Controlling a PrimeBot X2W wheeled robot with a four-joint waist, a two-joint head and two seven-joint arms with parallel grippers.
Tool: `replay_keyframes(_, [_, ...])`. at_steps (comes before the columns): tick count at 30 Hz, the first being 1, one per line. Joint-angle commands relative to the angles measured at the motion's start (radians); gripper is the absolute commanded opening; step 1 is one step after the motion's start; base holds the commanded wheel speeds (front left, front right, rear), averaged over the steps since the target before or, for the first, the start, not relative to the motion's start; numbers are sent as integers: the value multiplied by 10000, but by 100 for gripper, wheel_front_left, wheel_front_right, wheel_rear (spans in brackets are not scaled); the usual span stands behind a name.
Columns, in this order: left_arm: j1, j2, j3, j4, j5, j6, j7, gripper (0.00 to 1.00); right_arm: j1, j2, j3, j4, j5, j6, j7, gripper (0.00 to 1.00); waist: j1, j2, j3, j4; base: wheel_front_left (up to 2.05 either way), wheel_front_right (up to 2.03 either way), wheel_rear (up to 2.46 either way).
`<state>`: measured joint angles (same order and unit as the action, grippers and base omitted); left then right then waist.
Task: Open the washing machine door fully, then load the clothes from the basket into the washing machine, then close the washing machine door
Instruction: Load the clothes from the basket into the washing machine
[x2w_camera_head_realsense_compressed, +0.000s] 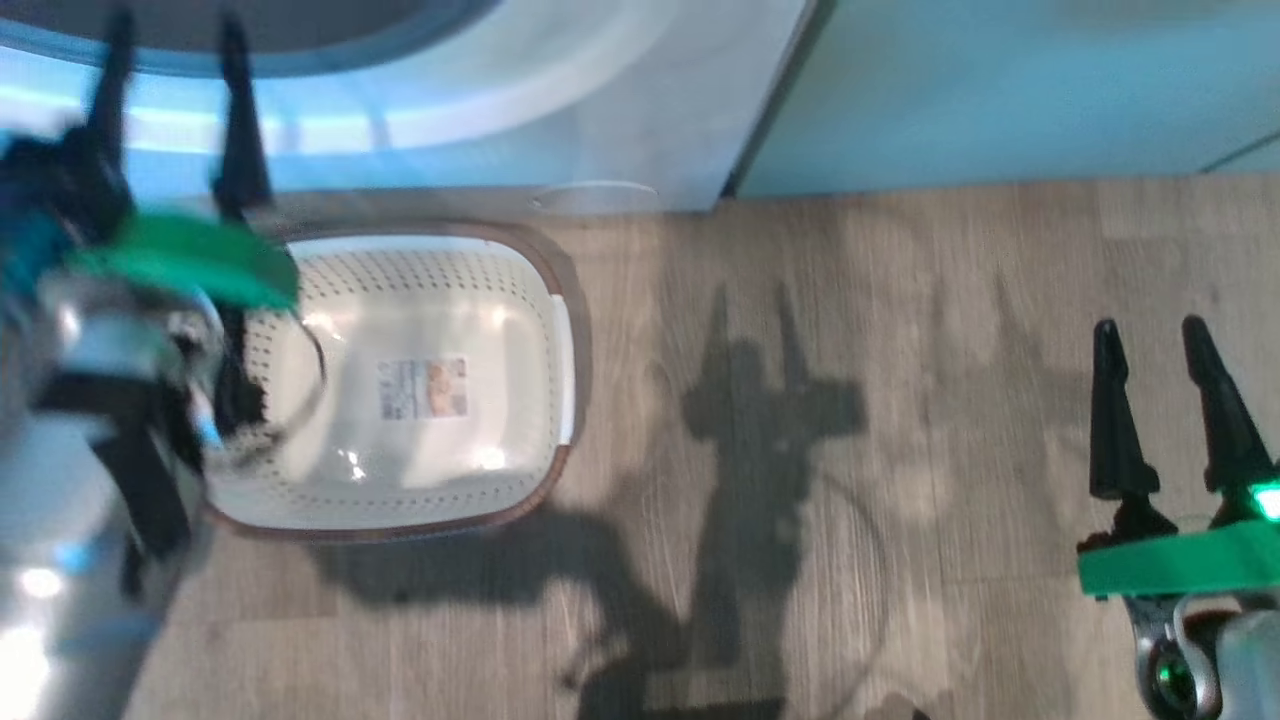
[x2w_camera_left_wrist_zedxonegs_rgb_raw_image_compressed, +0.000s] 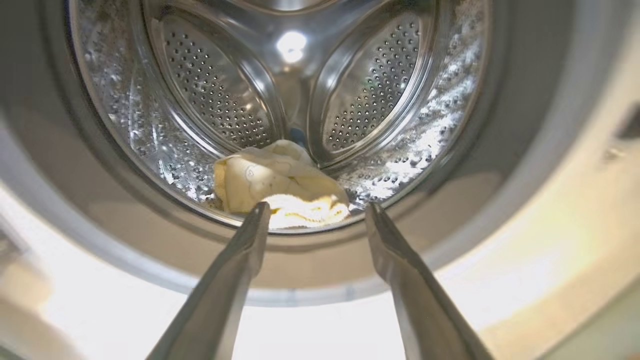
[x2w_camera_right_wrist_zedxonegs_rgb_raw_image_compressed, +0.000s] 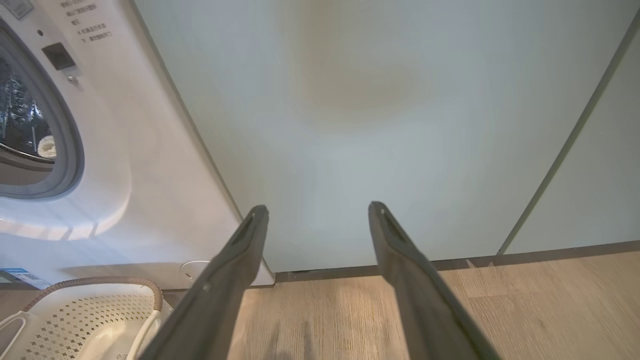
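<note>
Loading stage complete; door closure pending. The left gripper (x2w_camera_head_realsense_compressed: 176, 30) is held at the mouth of the washing machine (x2w_camera_head_realsense_compressed: 640, 110), its two dark fingers spread wide with nothing between them. The left wrist view looks between those fingers straight into the steel drum (x2w_camera_left_wrist_zedxonegs_rgb_raw_image_compressed: 370, 90), where the clothes (x2w_camera_left_wrist_zedxonegs_rgb_raw_image_compressed: 270, 180), a pale yellow bundle, lie at the bottom, apart from both fingertips. The basket (x2w_camera_head_realsense_compressed: 400, 275) stands on the wood-grain floor (x2w_camera_head_realsense_compressed: 800, 300) just in front of the machine, below the left arm; its interior is bare down to the label on its base. The right gripper (x2w_camera_head_realsense_compressed: 1150, 330) hangs well to the right of the basket, facing the pale teal cabinet (x2w_camera_head_realsense_compressed: 1000, 90), likewise spread apart and empty. Judged from this arrangement, the clothes transfer is finished and only the final step is left. The next move calls for the left arm to back clear of the grey-rimmed opening, after which a gripper must reach the washing machine door and swing it until it latches. Confirm no cloth trails over the rim before closing, otherwise the seal may pinch it.
</note>
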<state>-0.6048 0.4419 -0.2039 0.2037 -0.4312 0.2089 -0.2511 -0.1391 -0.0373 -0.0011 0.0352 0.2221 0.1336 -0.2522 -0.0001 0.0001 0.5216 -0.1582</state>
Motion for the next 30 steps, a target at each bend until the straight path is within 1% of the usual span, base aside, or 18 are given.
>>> replay_keyframes(1, [628,346,308,-951,167,275,-61,100,279,-129,106,-239,-144,-29,-95,100,1,-1,-526,364,0,0,0])
replay_keyframes(2, [1064,299,283,-1337,223,421,-65,100,335,-129,101,-228,-196,-29,-95,100,1,-1,-655,403,0,0,0])
replay_keyframes(3, [1064,299,283,-1337,223,421,-65,100,335,-129,101,-228,-196,-29,-95,100,1,-1,-655,403,0,0,0])
replay_keyframes(5, [1916,222,259,-2028,344,753,-70,100,446,-129,100,-217,-304,-29,-95,100,1,-1,-916,490,0,0,0])
replay_keyframes(8, [3039,107,168,-2834,413,1091,-57,100,654,-129,94,-187,-444,-29,-95,100,1,-1,-1308,653,0,0,0])
replay_keyframes(11, [3906,-34,12,-3398,372,1278,22,100,877,-129,84,-113,-568,-29,-95,100,1,-1,-1684,835,0,0,0])
replay_keyframes(15, [4483,-165,-266,-3622,243,1282,255,100,1079,-129,79,-81,-691,-29,-94,100,1,-1,-2028,1071,0,0,0])
replay_keyframes(19, [4691,-204,-409,-3528,185,1272,373,100,1152,-129,155,-66,-771,-29,-37,100,1,-1,-2259,1186,0,0,0])
replay_keyframes(30, [4757,-249,-621,-3418,106,1291,626,100,1180,-129,364,-152,-810,-29,100,100,1,-1,-2330,1154,0,0,0])
